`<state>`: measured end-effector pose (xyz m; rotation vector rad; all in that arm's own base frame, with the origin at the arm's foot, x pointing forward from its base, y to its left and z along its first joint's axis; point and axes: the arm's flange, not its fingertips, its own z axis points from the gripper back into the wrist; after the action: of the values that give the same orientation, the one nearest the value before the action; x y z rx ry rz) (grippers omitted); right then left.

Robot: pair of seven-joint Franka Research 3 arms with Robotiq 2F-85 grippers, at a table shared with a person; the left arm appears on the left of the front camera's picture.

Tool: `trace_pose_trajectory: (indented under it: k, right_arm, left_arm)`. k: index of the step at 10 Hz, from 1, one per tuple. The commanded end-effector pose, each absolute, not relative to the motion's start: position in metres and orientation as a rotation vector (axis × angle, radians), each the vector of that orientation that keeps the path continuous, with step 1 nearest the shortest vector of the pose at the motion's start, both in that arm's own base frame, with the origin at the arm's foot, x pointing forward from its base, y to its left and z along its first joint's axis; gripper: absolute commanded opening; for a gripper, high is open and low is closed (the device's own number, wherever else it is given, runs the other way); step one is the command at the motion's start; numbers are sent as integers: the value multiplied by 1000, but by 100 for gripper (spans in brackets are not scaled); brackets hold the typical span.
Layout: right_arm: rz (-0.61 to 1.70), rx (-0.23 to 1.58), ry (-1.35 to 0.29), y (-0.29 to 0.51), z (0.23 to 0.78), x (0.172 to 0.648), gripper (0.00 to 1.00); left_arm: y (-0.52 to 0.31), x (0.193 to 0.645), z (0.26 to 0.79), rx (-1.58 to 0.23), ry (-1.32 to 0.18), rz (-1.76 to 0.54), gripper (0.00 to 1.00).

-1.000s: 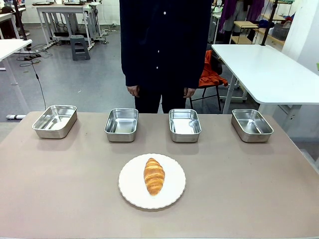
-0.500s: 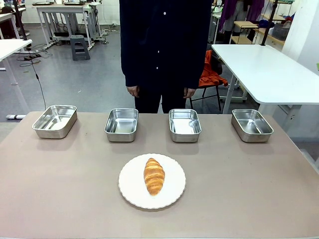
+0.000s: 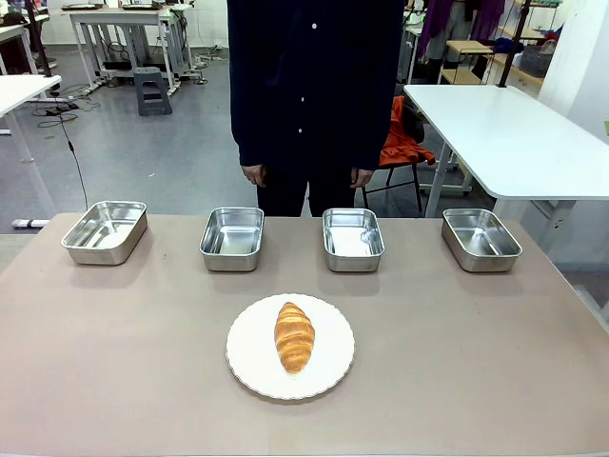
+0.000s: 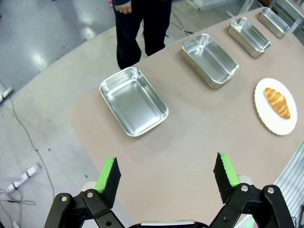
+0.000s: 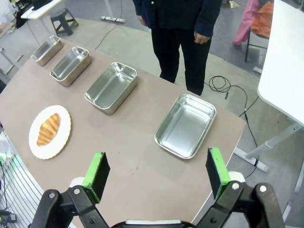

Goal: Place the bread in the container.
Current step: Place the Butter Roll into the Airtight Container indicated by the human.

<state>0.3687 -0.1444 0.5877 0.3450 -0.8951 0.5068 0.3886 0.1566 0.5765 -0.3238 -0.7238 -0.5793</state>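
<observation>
High over the table [image 4: 190, 137] ends, left pincer [image 4: 166, 161] and right pincer [image 5: 156, 159], both at full spread, empty, downward-tilted.

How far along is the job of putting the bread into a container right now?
Done: nothing yet. The bread lies on the white plate, and the four steel trays are all empty. In hand: nothing; the left gripper and the right gripper are open and empty, up above the table. Left: grasp the bread, carry it to a tray, set it inside.
</observation>
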Motion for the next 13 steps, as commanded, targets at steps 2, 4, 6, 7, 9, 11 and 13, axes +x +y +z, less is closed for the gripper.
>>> trace_pose_trajectory:
  k: [2, 4, 6, 7, 9, 11, 13]
  right_arm:
    - [509, 349, -901, -145, 588, 369, 100]
    - [509, 349, -901, -145, 588, 369, 100]
    - [509, 349, -901, -145, 588, 369, 100]
    - [509, 349, -901, -145, 588, 369, 100]
    - [509, 349, -901, -145, 588, 369, 100]
    - [509, 349, -901, -145, 588, 369, 100]
    - [509, 349, -901, -145, 588, 369, 100]
  left_arm:
    - [157, 388, 578, -322, -726, -571, 100]
    - [157, 388, 578, -322, -726, -571, 100]
    - [157, 388, 578, -322, -726, -571, 100]
    - [157, 388, 578, -322, -726, -571, 100]
    - [157, 388, 578, -322, -726, -571, 100]
    - [157, 388, 578, -322, -726, -571, 100]
    - [157, 388, 578, -322, -726, -571, 100]
